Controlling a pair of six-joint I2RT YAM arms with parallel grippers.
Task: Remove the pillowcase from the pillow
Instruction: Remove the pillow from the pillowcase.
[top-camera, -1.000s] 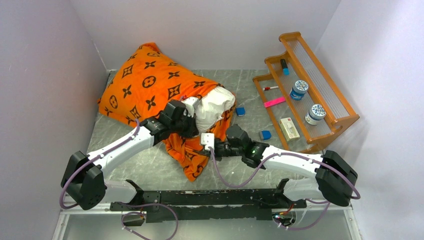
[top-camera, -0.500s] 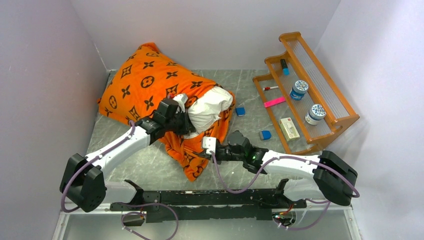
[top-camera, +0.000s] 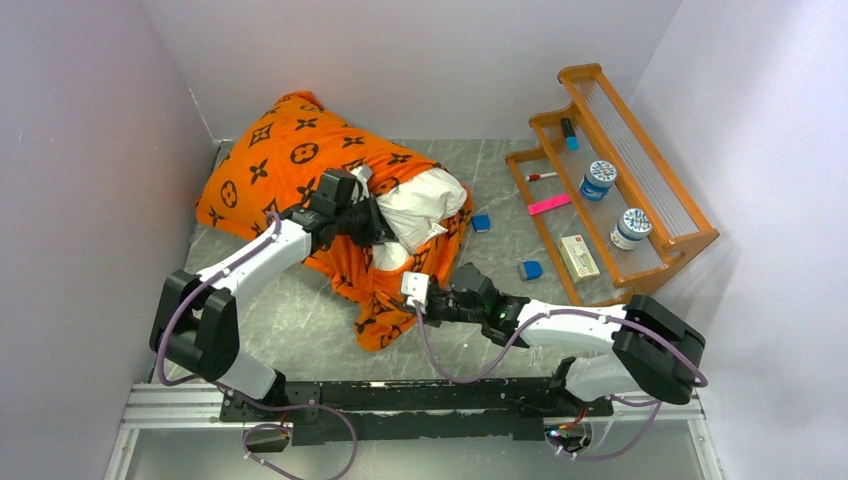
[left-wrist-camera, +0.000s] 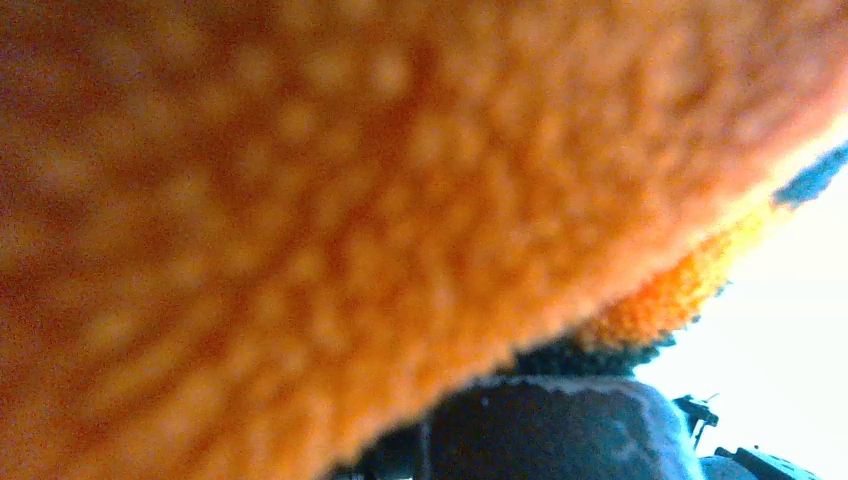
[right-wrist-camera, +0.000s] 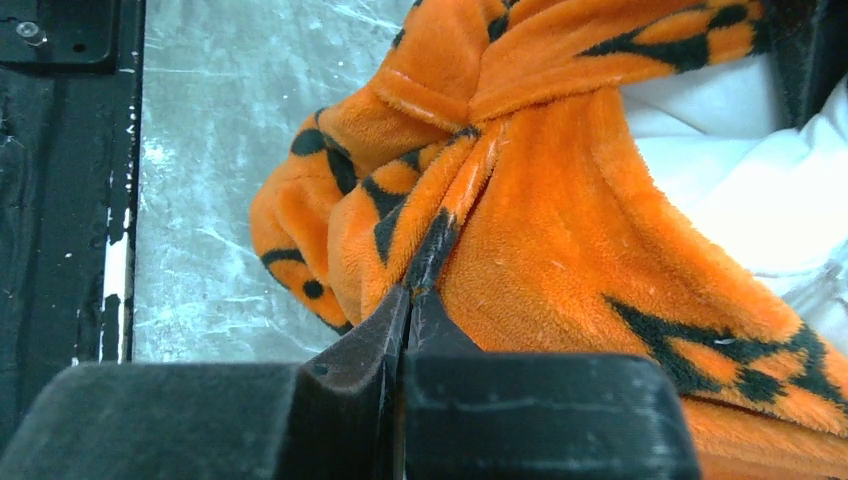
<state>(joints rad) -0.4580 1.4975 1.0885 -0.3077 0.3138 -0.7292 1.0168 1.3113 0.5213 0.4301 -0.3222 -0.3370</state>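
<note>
The orange pillowcase (top-camera: 290, 170) with dark motifs covers most of the white pillow (top-camera: 420, 200), whose right end bulges out bare. My left gripper (top-camera: 378, 222) is at the case's opening, where orange meets white. Its tips are buried there, and orange pillowcase (left-wrist-camera: 300, 200) pile fills its wrist view above a dark finger (left-wrist-camera: 560, 430). It is shut, but what it holds is hidden. Nearer me, my right gripper (top-camera: 400, 300) is shut on a fold of the case's loose hem. In the right wrist view the right gripper (right-wrist-camera: 408, 300) pinches the pillowcase (right-wrist-camera: 560, 230), with white pillow (right-wrist-camera: 760, 190) behind.
A wooden stepped rack (top-camera: 672, 245) at the right holds two jars, a marker, a pink strip and a small box. Two blue blocks (top-camera: 481, 222) (top-camera: 530, 269) lie on the grey table between rack and pillow. Walls close in on the left and back. A black rail (top-camera: 400, 395) runs along the near edge.
My left arm has moved back a little, the pillow end staying about where it was. My right gripper has hardly moved, still pinching the hem, and the case's loose end has stretched.
</note>
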